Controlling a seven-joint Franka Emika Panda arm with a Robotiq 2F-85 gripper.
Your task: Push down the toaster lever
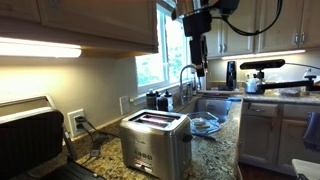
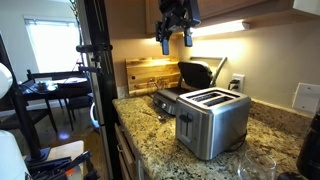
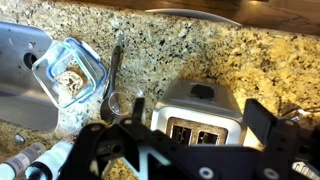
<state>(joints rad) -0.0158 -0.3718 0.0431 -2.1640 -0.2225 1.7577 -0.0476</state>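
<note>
The jaws were wide apart and held nothing. In the wrist view the two dark fingers (image 3: 265, 125) sat at the left and right of the bottom edge with a big gap between them. In an exterior view the gripper (image 2: 175, 45) hung near the top middle of the frame, up in the air and well above the toaster (image 2: 212, 120). The toaster stood on the speckled stone counter (image 2: 145, 115) in the lower right. In the wrist view the toaster (image 3: 200, 112) showed in the lower middle, with a small dark piece (image 3: 203, 92) on its upper end. We thought that piece was the lever, but it was too small to be sure. The toaster looked hard, shiny and smooth, and we guessed it could slide on the stone if pushed sideways. So we judged there was no need to grab it. One fingertip should rest on top of the lever and press straight down, since a lever like that is likely stiff and springy. A dark grill (image 2: 200, 72) stood behind the toaster, and a clear box with a blue rim (image 3: 68, 72) lay at the left of the wrist view.
</note>
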